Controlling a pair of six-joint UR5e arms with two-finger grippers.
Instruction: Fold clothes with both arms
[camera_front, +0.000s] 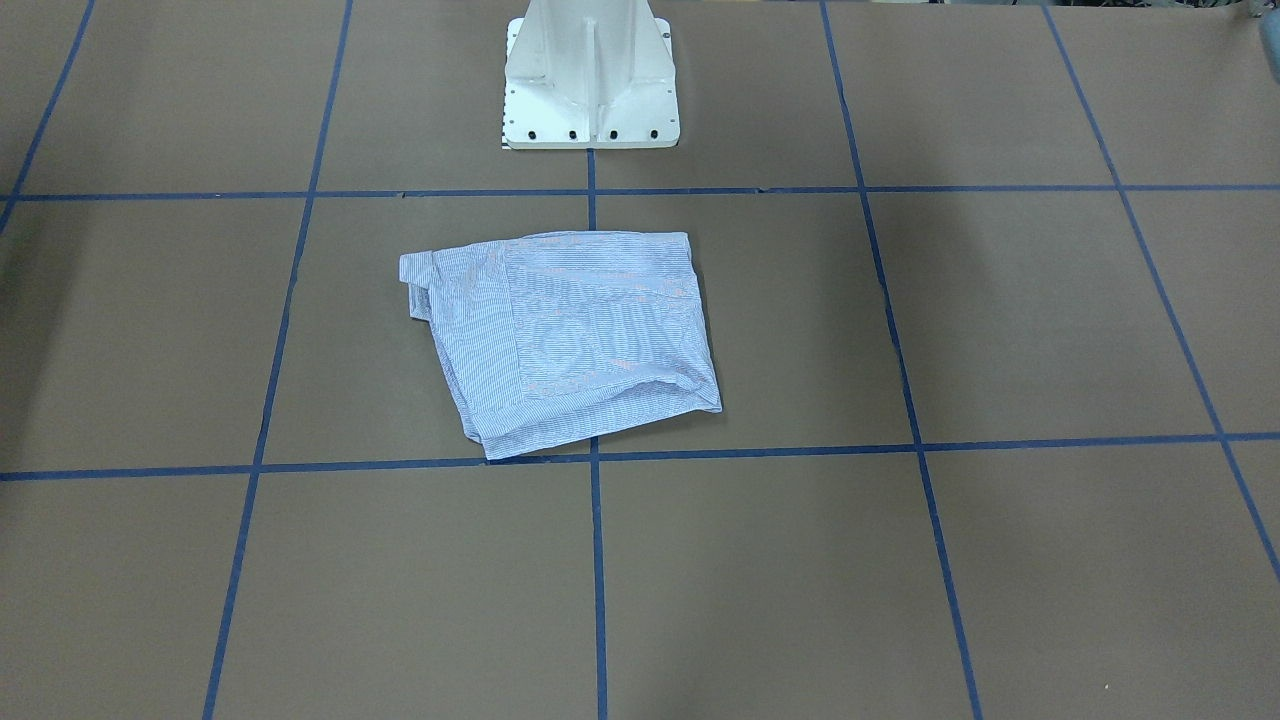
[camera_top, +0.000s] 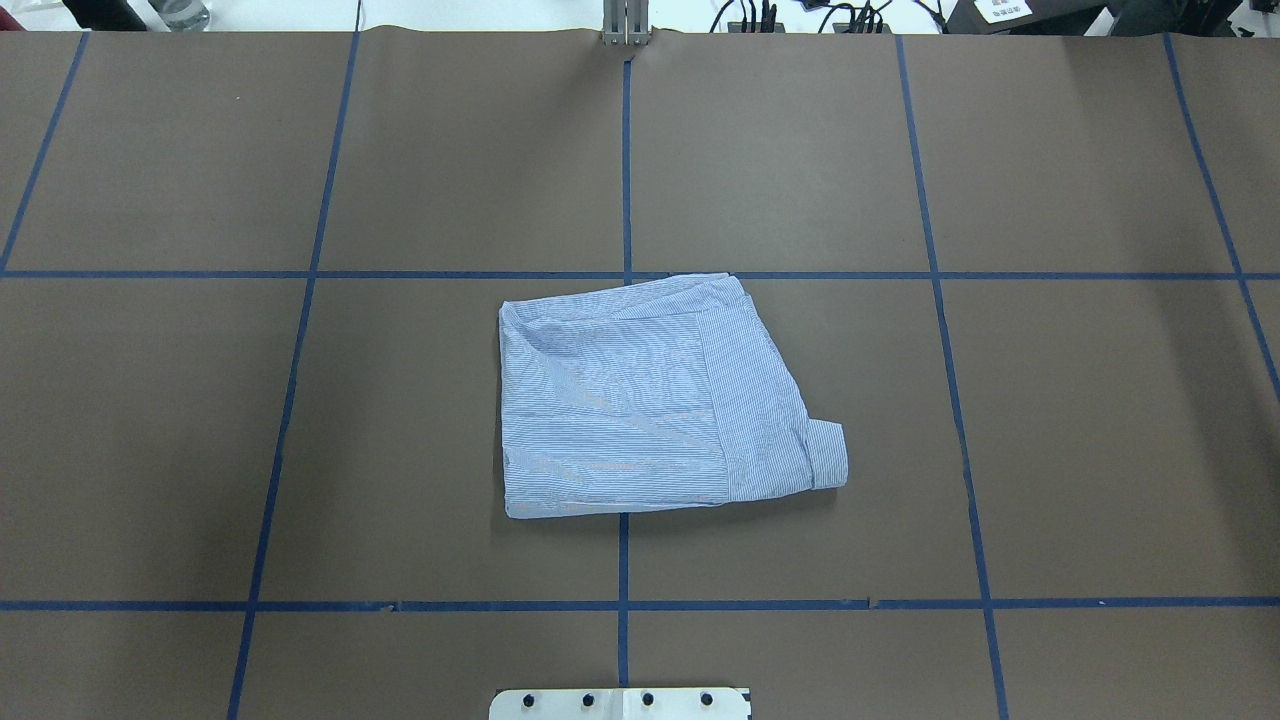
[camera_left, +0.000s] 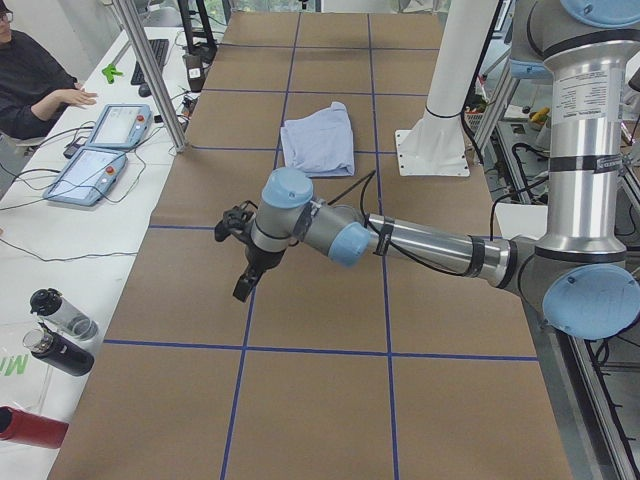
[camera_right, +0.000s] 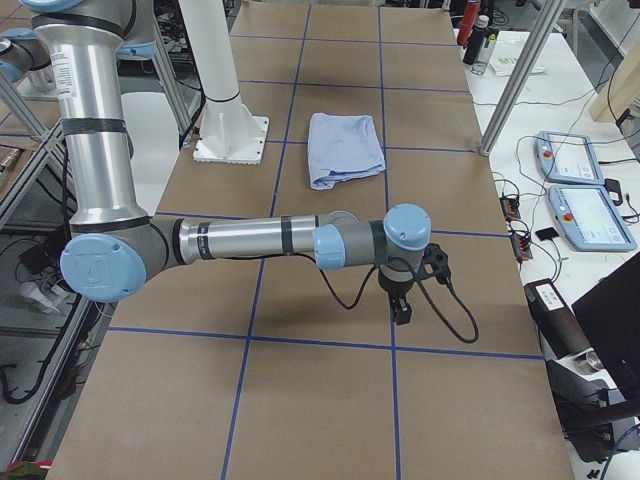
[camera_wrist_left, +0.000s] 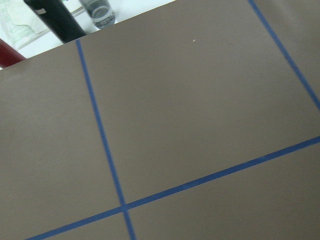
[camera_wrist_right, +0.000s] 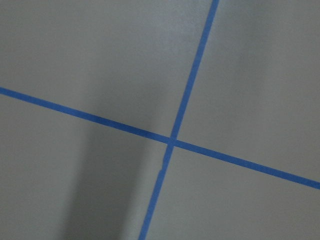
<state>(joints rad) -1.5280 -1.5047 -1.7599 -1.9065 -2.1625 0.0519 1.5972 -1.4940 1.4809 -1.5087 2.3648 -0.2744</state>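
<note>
The left tool (camera_left: 243, 288) and right tool (camera_right: 401, 310), their opening not discernible, should be held well apart from the folded shirt (camera_top: 640, 400) so layers are undisturbed.

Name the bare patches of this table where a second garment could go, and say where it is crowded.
Free: the taped squares on both sides of the folded shirt, and the row beyond it. Crowded: the two middle squares the shirt straddles, and the strip by the white pedestal base.
</note>
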